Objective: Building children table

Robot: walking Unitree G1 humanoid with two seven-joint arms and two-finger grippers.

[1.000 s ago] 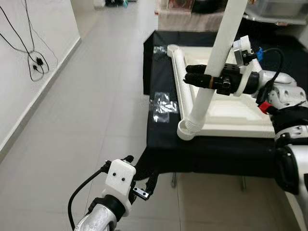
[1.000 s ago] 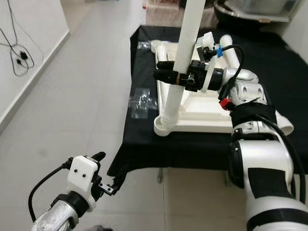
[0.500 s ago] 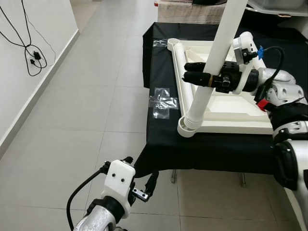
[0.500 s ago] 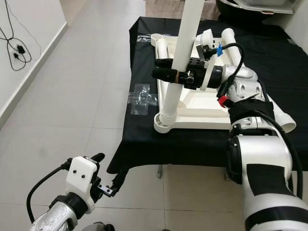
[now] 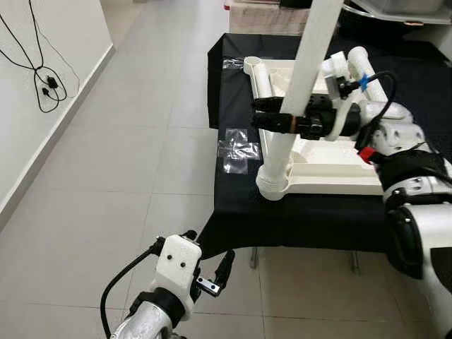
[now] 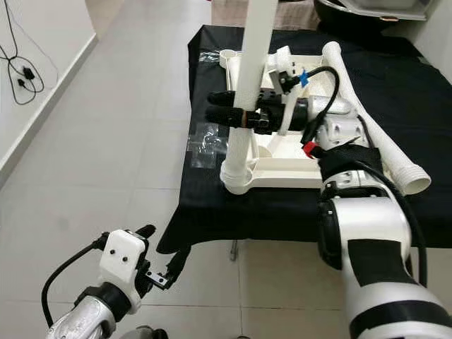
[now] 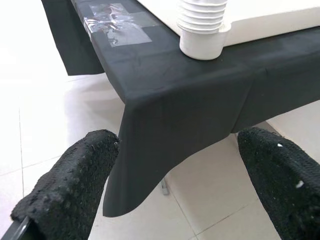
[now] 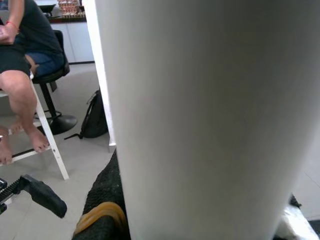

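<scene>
A white tabletop [image 5: 332, 159] lies upside down on a black-clothed table [image 5: 236, 205]. One white leg [image 5: 305, 60] stands nearly upright, its ribbed end in the near-left corner socket [image 5: 272, 187]. My right gripper [image 5: 261, 113] is shut on this leg at mid-height; the leg [image 8: 200, 115] is right up against the right wrist camera. A second leg [image 5: 260, 76] lies along the tabletop's left edge. A third leg [image 6: 374, 120] lies on the cloth at the right. My left gripper [image 5: 208, 254] hangs open at about table-top height, before the table's corner [image 7: 130, 102].
A cross of clear tape is stuck on the cloth left of the tabletop. Black cables [image 5: 42, 85] hang on the left wall. Grey tiled floor [image 5: 127, 162] stretches to the left. A seated person [image 8: 20, 75] and a black bag show beyond the leg.
My right gripper has carried the upper part of the leg a little to the left, so it stands more upright; its base stays in the socket. The left arm has hardly moved.
</scene>
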